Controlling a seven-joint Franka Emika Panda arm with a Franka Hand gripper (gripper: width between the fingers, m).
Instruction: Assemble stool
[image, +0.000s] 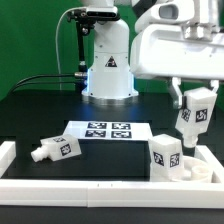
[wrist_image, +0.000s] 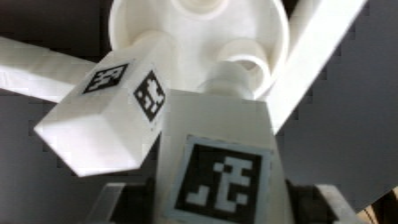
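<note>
My gripper is shut on a white stool leg and holds it tilted above the table at the exterior view's right. In the wrist view the held leg fills the space between the jaws of my gripper, its tag facing the camera. A second leg stands below and to the left of it; it also shows in the wrist view. The round seat lies beyond it, with a socket ring showing. In the exterior view the seat is half hidden. A third leg lies at the left.
The marker board lies mid-table before the robot base. White frame rails run along the front and the left. Rails also cross the wrist view.
</note>
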